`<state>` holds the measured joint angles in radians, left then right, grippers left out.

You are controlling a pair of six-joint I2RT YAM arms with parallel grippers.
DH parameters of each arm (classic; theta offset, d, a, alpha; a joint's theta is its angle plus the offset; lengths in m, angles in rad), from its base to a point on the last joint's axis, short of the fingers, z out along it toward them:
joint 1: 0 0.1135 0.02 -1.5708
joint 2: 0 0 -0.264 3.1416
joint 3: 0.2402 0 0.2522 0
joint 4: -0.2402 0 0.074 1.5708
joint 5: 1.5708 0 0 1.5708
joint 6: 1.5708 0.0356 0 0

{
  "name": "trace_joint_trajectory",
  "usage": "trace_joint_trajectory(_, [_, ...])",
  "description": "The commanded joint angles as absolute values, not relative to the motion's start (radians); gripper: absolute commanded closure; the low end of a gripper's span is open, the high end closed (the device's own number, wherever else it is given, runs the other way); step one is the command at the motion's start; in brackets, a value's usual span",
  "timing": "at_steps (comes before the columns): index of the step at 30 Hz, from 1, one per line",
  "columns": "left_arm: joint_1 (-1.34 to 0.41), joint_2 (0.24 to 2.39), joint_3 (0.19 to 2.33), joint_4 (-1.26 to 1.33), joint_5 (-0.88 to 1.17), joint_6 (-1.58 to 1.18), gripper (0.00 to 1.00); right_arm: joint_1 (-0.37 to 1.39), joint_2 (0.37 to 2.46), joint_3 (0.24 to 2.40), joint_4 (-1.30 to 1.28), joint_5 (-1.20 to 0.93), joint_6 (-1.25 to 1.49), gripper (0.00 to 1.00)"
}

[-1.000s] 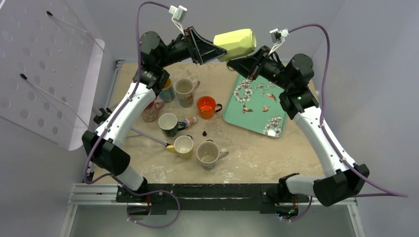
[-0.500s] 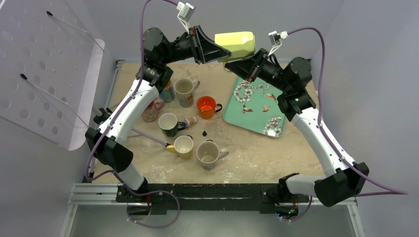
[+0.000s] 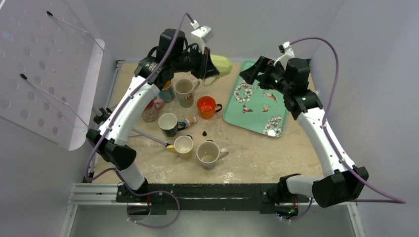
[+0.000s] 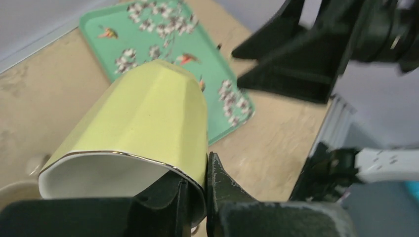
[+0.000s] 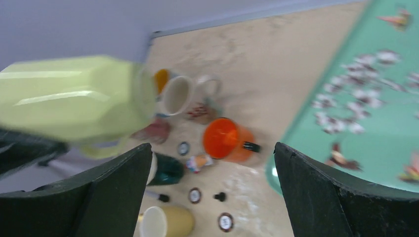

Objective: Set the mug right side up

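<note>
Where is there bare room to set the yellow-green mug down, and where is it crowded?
The yellow-green mug could go on the tray, which holds nothing. Bare table lies between tray and near edge, right of the beige mug. Mugs crowd the left half around the orange mug.

Left gripper (image 4: 197,170) clamped; right gripper (image 5: 212,148) spread (wide).

Eight mugs (image 3: 207,105) — one tray (image 3: 257,118)
</note>
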<state>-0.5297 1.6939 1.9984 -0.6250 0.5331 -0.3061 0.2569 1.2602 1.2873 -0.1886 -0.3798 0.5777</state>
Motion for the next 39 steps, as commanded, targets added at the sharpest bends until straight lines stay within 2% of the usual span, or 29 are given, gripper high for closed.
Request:
trace_joint_trajectory(1, [-0.656,1.675,2.07,-0.971,0.372,0.206,1.0,0.163,1.193,1.311,-0.54,-0.017,0.466,0.02])
trace_joint_trajectory(4, [-0.737,1.707,2.046,-1.11,0.311,0.356,1.0,0.133,1.167,1.263,-0.571,0.033,0.436,0.02])
trace_joint_trajectory(9, [-0.798,1.811,2.034,-1.248,0.263,0.442,1.0,0.133,1.119,1.205,-0.571,0.049,0.436,0.02])
trace_joint_trajectory(16, [-0.839,1.949,1.985,-1.213,0.16,0.466,1.0,0.133,1.084,1.167,-0.566,0.065,0.443,0.02])
trace_joint_trajectory(25, [-0.856,1.995,1.778,-1.083,0.06,0.48,1.0,0.133,1.071,1.144,-0.577,0.12,0.427,0.02])
trace_joint_trajectory(34, [-0.862,2.044,1.734,-1.084,0.11,0.516,1.0,0.132,1.068,1.144,-0.581,0.13,0.408,0.02])
trace_joint_trajectory(35, [-0.862,2.041,1.732,-1.085,0.109,0.517,0.95,0.132,1.066,1.144,-0.583,0.128,0.409,0.01])
trace_joint_trajectory(38, [-0.861,2.003,1.756,-1.097,0.123,0.509,0.56,0.132,1.059,1.144,-0.584,0.131,0.408,0.02])
trace_joint_trajectory(39, [-0.861,1.98,1.774,-1.099,0.132,0.506,0.48,0.133,1.059,1.143,-0.583,0.131,0.407,0.02])
